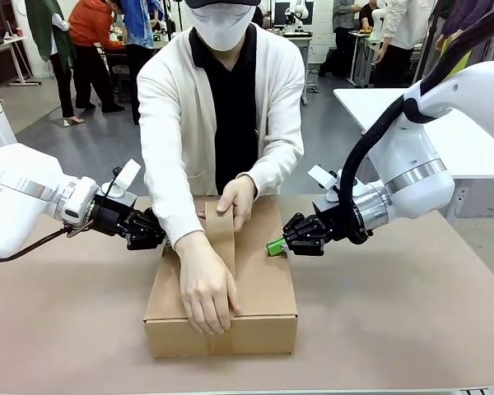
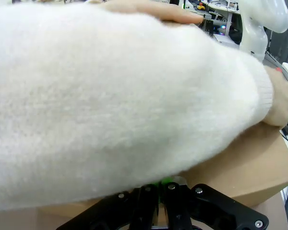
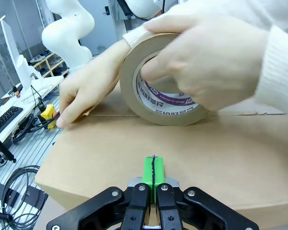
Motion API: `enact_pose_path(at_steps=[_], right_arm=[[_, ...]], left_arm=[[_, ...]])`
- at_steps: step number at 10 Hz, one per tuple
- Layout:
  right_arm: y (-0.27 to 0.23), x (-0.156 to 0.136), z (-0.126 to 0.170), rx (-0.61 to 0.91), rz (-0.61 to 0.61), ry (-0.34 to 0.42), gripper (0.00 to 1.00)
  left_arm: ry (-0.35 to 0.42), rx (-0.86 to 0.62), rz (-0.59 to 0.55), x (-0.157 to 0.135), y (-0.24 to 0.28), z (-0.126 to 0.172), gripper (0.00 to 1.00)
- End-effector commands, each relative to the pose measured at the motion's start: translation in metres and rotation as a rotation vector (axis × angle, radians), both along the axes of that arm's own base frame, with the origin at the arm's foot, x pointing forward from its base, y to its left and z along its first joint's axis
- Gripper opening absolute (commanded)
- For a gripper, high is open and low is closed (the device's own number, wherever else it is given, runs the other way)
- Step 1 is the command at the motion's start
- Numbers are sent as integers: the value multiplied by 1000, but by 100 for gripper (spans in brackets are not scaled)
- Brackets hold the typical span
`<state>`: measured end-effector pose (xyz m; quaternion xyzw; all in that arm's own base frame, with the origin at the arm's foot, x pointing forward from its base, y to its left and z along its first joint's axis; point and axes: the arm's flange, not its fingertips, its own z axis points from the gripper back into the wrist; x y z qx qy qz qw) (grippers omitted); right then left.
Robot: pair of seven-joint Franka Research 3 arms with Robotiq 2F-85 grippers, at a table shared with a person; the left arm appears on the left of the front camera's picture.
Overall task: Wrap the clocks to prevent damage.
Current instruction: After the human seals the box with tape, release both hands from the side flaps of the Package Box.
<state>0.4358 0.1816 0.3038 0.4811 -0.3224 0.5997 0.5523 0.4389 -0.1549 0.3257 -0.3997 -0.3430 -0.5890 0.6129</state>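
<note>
A cardboard box [image 1: 263, 284] sits on the brown desk [image 1: 412, 313], grey floor [image 1: 107, 140] beyond, with the left hand [image 1: 158, 234] at nine o'clock and the right hand [image 1: 277, 245] at three, both closed, empty.

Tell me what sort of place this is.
Probably a robotics lab: the left gripper and right gripper flank a cardboard box where a person holds a tape roll. Loose cables and a keyboard lie nearby, and other people stand behind.

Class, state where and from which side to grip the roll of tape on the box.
The roll stands on edge, core facing the right gripper, a hand covering its top; so probably pinch its bare lower rim from that side, one finger through the core.
</note>
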Motion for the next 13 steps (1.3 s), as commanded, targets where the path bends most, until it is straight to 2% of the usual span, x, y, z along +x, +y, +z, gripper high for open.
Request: enact_pose_path(at_steps=[1, 13], right_arm=[[1, -1, -4, -2, -16, 6, 1], [1, -1, -4, -2, -16, 6, 1]], left_arm=[[-6, 3, -2, 0, 0, -3, 0], [-6, 3, -2, 0, 0, -3, 0]])
